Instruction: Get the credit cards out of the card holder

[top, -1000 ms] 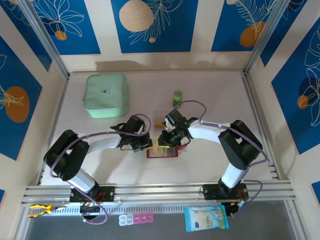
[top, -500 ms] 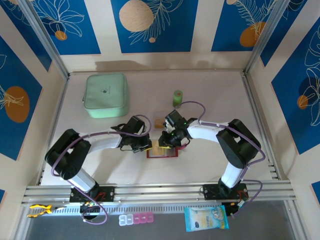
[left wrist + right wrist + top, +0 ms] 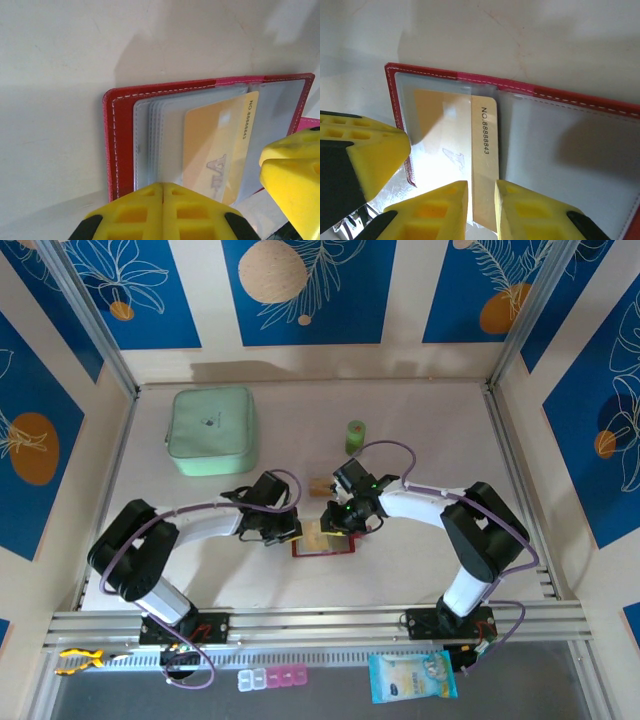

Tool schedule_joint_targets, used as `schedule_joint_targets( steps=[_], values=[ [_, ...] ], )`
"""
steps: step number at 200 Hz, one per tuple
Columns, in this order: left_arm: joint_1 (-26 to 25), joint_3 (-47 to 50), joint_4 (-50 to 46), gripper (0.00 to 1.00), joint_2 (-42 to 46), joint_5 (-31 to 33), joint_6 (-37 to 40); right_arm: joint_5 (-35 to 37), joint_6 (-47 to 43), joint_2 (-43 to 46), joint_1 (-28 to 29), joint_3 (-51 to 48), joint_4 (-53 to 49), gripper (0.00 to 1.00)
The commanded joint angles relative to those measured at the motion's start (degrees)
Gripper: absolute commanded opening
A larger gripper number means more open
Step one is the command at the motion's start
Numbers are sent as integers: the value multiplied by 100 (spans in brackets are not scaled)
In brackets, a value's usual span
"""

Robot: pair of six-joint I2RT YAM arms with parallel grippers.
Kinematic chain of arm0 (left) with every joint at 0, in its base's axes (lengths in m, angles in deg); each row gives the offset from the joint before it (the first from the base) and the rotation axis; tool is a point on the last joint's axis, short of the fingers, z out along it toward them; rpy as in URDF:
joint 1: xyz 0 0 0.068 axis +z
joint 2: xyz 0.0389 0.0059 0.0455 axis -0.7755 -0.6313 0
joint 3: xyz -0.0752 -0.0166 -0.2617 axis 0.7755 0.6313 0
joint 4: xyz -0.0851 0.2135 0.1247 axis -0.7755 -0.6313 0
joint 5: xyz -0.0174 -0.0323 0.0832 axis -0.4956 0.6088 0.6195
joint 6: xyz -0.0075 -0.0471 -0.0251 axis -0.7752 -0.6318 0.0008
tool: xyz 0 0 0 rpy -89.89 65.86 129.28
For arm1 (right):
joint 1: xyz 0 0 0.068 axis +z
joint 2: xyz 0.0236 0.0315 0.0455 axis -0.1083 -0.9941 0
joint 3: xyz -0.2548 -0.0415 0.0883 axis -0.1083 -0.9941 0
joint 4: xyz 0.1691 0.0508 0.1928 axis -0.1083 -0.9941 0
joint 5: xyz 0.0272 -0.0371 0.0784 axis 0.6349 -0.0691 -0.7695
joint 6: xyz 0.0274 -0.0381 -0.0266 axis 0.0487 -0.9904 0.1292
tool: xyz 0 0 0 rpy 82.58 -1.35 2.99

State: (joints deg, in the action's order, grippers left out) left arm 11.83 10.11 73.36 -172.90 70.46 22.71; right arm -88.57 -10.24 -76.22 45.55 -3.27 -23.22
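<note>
- Credit card [image 3: 484, 150] looked thin, stiff, slick; its exposed end offered purchase.
- Left gripper [image 3: 162, 192] stood closed at the card holder's [image 3: 117, 150] edge.
- Right gripper [image 3: 481, 200] straddled that end; grip unclear.

Red card holder [image 3: 560, 150] open flat; beige credit card [image 3: 485, 150] protruding from pocket.

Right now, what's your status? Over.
Left end effector shut at wallet's edge. Right end effector tips straddle card's bared strip; grip unclear. Card partly out of wallet. Nothing in the way.
</note>
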Motion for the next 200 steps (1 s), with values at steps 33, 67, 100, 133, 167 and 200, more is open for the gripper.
schedule_joint_targets(
  steps=[33, 67, 100, 133, 167, 200],
  values=[
    [-124, -285, -122, 3, 143, -65, 155, -267, 94, 40, -75, -122, 260, 23],
    [-132, -282, -49, 3, -37, -137, 150, -299, 93, -147, -90, 15, 339, 23],
    [-134, -240, -234, 3, -139, 21, 241, -395, 105, -311, -119, 80, 471, 23],
    [-133, -185, -210, 3, -171, 43, 243, -533, 145, -408, -127, 99, 623, 20],
    [-136, -193, -300, 2, -187, 105, 301, -540, 162, -373, -126, 73, 671, 19],
    [-137, -161, -324, 2, -197, 138, 314, -663, 175, -430, -136, 97, 775, 18]
  ],
)
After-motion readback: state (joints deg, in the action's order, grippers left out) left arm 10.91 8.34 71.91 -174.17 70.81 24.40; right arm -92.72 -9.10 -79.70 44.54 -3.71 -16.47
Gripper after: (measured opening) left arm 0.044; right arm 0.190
